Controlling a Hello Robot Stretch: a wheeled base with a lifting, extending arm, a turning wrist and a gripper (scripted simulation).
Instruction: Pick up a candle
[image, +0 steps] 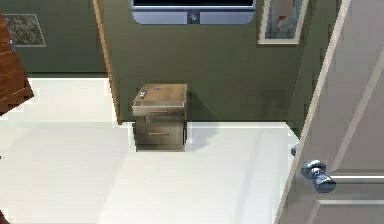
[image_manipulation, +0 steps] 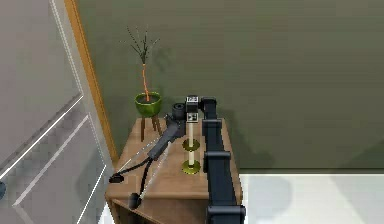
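Note:
A pale candle (image_manipulation: 190, 128) stands upright in a brass holder (image_manipulation: 190, 150) on a wooden side table (image_manipulation: 170, 185) in the arm side view. The dark arm bar (image_manipulation: 221, 170) rises just right of the candle, ending at two white squares (image_manipulation: 192, 103). Left of them sits the gripper's dark body, and its thin fingers (image_manipulation: 148, 158) slant down-left across the tabletop; the gripper (image_manipulation: 126, 190) ends near the table's near left corner. A grey long shape lies along one finger, so I cannot tell whether the gripper holds anything.
A green pot with bare twigs (image_manipulation: 148, 100) stands at the table's back left. A white door (image_manipulation: 40, 130) and orange frame (image_manipulation: 85, 80) flank it. In the forward view, a small wooden nightstand (image: 160, 120) stands against the green wall, and a door with a metal handle (image: 320, 175) fills the right.

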